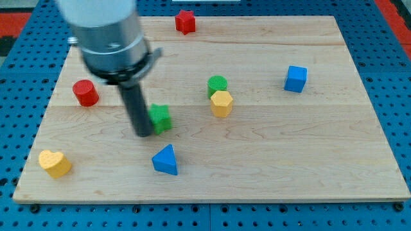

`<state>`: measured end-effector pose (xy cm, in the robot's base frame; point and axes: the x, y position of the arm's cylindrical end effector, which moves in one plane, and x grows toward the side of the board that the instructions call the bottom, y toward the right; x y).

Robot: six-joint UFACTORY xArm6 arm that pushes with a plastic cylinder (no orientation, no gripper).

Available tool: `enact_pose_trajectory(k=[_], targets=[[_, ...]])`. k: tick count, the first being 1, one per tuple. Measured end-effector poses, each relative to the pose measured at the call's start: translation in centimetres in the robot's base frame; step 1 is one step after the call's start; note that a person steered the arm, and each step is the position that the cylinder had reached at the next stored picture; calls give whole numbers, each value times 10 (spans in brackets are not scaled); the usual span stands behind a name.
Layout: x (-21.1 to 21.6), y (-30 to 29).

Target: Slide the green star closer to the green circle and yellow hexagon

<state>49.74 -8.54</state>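
The green star lies left of the board's middle. My tip sits right against the star's left side, touching or nearly touching it. The green circle stands to the star's upper right, with the yellow hexagon directly below it and touching it. The star is nearly two block widths apart from the hexagon, to its lower left.
A blue triangle lies below the star. A red cylinder is at the left, a yellow heart at the bottom left, a red star-like block at the top edge, a blue cube at the right. The wooden board lies on a blue pegboard.
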Motion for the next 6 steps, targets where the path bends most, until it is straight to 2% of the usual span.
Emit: enact_pose_trajectory(k=[1, 2, 3, 4, 6], targets=[[-6, 61], [-14, 59], [7, 5], [-20, -47], [-34, 57]])
